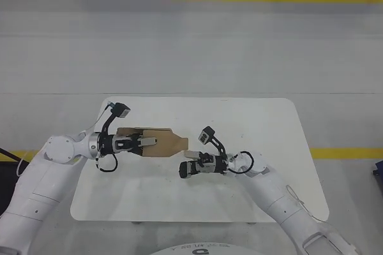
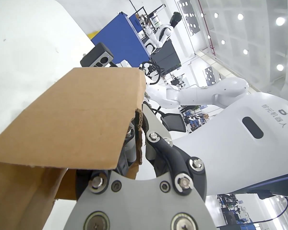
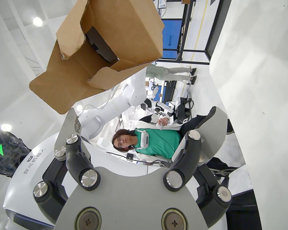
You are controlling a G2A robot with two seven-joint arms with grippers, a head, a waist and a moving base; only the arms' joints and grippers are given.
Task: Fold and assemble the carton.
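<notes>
A brown cardboard carton (image 1: 163, 143) is held above the left half of the white table (image 1: 262, 127), partly unfolded, with flaps sticking out. My left gripper (image 1: 145, 141) is shut on one of its walls from the left side. In the left wrist view a broad panel of the carton (image 2: 81, 116) covers one finger, and the wall's torn edge sits in the left gripper (image 2: 137, 123). My right gripper (image 1: 187, 163) stands open just right of and below the carton's end flap, with nothing in it. In the right wrist view the carton (image 3: 120, 29) hangs beyond the open right gripper (image 3: 142, 118), its lowest flap corner close to one finger (image 3: 70, 123).
The table's right half and front strip are bare white surface. A yellow floor line (image 1: 354, 153) runs past the table's right side. A blue cabinet (image 2: 120, 33) and another robot (image 2: 163, 32) stand in the room beyond the table.
</notes>
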